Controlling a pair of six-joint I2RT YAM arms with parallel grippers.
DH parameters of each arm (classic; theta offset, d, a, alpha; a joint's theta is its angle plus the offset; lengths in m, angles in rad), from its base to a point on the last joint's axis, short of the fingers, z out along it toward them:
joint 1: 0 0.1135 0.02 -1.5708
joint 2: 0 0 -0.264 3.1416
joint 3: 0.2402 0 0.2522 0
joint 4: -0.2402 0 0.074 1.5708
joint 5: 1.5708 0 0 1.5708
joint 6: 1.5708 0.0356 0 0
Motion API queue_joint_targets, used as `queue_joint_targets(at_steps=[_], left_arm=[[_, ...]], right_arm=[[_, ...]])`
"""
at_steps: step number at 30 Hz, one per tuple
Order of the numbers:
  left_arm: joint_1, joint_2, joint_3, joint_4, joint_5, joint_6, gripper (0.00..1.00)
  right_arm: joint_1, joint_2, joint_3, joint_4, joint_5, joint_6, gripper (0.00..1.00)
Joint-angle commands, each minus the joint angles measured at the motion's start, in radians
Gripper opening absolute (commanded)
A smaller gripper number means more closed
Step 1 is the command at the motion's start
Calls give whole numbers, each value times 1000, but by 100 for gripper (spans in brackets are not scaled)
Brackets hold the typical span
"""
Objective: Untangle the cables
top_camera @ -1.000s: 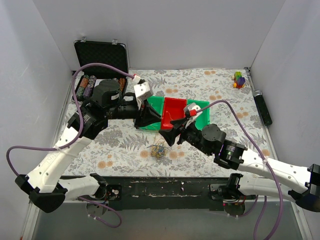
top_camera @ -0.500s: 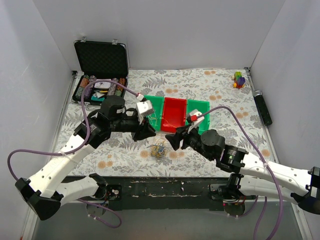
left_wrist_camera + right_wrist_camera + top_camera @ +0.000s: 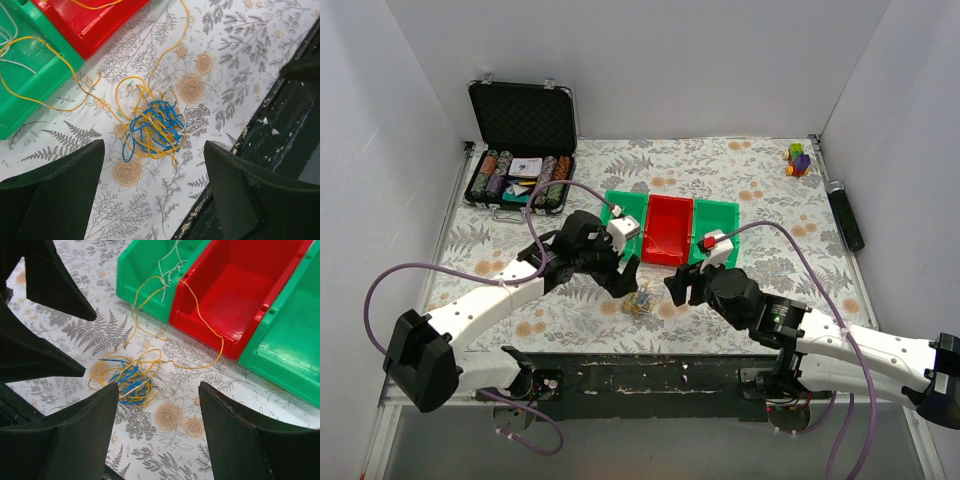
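The tangle of cables [image 3: 152, 127] lies on the table, framed between the open left claw's [image 3: 154, 149] fingers; the right claw [image 3: 159, 389], also open, hangs near it.

Plain white walls [image 3: 720, 60]; floral-print table [image 3: 750, 160]; black near edge [image 3: 650, 368].

Open black case [image 3: 523, 115] holding poker chips [image 3: 492, 170] stands at the far left corner of the floral worktop [image 3: 740, 165]. Coloured blocks [image 3: 799, 159]: far right corner. Black cylinder [image 3: 846, 215]: along the right edge. Red bin [image 3: 668, 222] between two green bins [image 3: 625, 200]: mid-worktop, side by side.
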State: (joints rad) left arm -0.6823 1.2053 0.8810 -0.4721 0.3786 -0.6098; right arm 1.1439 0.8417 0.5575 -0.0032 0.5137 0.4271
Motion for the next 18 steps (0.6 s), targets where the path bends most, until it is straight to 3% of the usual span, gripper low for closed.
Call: queue_joint_targets(at_steps=[1, 8, 18], left_arm=[[4, 28, -22, 121, -107, -82, 81], [6, 59, -56, 142, 5, -102, 81], [6, -45, -83, 92, -23, 10, 78]], right_arm=[[-13, 60, 12, -35, 89, 88, 76], [-188, 214, 33, 41, -167, 203, 80], [-277, 367, 105, 170, -313, 272, 73]])
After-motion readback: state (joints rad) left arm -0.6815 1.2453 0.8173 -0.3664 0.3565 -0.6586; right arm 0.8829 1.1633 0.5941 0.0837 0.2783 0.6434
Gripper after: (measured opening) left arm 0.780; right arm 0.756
